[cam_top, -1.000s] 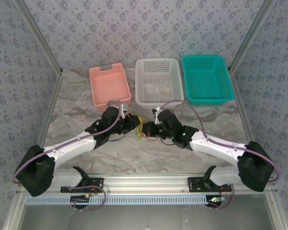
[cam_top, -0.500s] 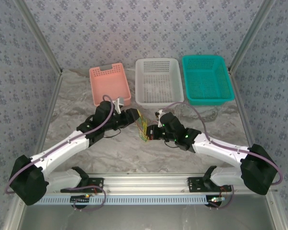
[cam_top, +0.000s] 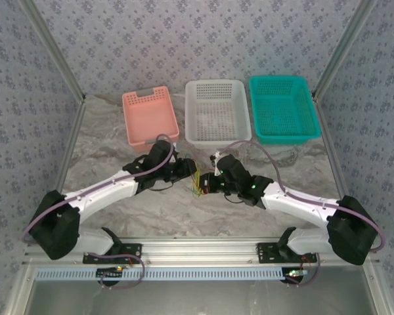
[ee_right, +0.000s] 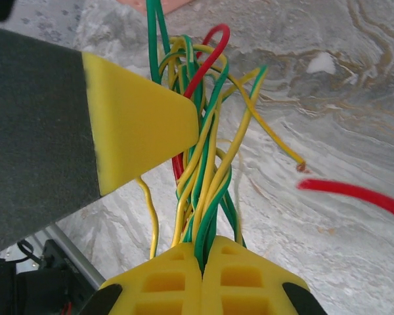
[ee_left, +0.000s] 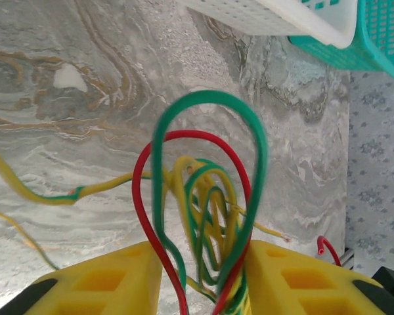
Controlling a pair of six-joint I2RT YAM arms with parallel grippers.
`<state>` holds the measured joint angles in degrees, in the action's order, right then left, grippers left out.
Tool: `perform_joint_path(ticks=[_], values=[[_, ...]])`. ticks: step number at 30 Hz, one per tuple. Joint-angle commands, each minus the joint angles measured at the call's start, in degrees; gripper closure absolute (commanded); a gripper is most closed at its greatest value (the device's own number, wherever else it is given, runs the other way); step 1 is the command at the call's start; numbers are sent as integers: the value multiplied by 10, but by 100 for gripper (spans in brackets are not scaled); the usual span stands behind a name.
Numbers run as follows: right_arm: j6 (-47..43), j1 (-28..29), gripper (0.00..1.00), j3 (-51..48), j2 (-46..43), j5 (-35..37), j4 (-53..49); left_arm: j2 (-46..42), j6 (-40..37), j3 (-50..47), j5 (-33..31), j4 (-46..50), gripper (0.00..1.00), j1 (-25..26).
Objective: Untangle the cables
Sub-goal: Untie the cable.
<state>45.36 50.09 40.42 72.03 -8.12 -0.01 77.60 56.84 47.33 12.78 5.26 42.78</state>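
1. Three perforated plastic baskets stand in a row at the far side of the marble-patterned table (cam_top: 118, 141) – a pink basket (cam_top: 151, 118) on the left, a white basket (cam_top: 217, 113) in the middle, a teal basket (cam_top: 284, 108) on the right.
2. From above, each basket shows its own floor across the whole inside. No wire lies in any of them.
3. The cables (cam_top: 198, 181) form one small tangle of green, yellow and red strands. It sits in front of the baskets, nearest the white one, between the two gripper tips.
4. The right gripper (ee_right: 202, 262) has its yellow fingers pressed together, clamped on a bundle of green and yellow strands that fans out beyond the tips.
5. The left gripper (ee_left: 203, 257) has its yellow fingers apart. The tangle runs through the gap between them, not pinched.
6. In the left wrist view a green loop (ee_left: 256, 138) arches highest, with a red loop (ee_left: 144, 170) just inside it and yellow coils within both.
7. One finger (ee_right: 138, 131) of the left gripper, seen by the right wrist camera, lies against the side of the bundle.
8. A loose red strand (ee_right: 354, 193) sticks out above the table – apart from the bundle, on the right of that view.
9. A yellow strand (ee_left: 26, 190) trails off to the left across the table.
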Motion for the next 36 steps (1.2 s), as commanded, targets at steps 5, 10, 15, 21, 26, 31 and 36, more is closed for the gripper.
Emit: perform_joint_path(ticks=[5, 10, 15, 21, 26, 31, 36], values=[[-13, -7, 100, 17, -11, -2, -2, 8, -5, -1, -26, -29, 100, 14], [27, -58, 100, -38, -44, -28, 25, -60, -7, -47, -32, -53, 100, -12], [72, -109, 100, -92, -81, -76, 86, -104, -5, -80, -13, -61, 100, -45], [109, -146, 100, -120, -124, -78, 91, -153, 12, -130, -15, -79, 100, -68], [131, -167, 100, -136, -139, -100, 113, -181, 25, -153, -18, -93, 100, -72], [84, -128, 100, -88, -125, -62, 44, -159, 32, -140, 0, -104, 100, -72], [61, -131, 100, -79, -148, -3, -27, -188, 17, -116, -54, -11, 100, -73]])
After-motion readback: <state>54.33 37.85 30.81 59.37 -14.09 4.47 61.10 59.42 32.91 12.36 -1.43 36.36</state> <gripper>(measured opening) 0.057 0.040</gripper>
